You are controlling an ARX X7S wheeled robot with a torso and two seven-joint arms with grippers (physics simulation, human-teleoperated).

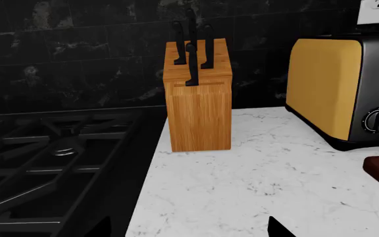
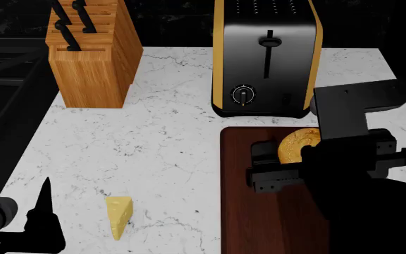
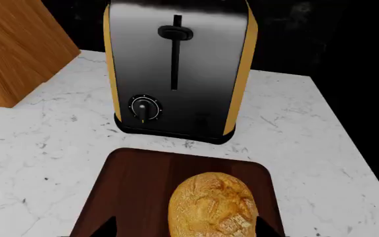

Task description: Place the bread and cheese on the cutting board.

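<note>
**Bread over the board, cheese still out on the table**

The right hand [image 2: 295, 161] is over the far end of the cutting board [image 2: 259, 211], and the bread [image 2: 298, 144] sits right at it, between its dark finger blocks. Whether the fingers are clamped on the loaf or already slack I cannot tell, nor whether the loaf rests on the wood. If it hangs above the board when let go, the round crust could roll toward the toaster [image 2: 266, 55] just beyond the hand, or off the board's edge.

The left hand [image 2: 40, 222] sits low at the near table edge; both dark fingertips show, set wide apart, so it is open, and nothing appears in it. The cheese [image 2: 120, 216] lies just beside it on the table [image 2: 160, 143], well apart from the board. That small smooth wedge could slip or tip under a pinch, or get nudged toward the near edge.
</note>
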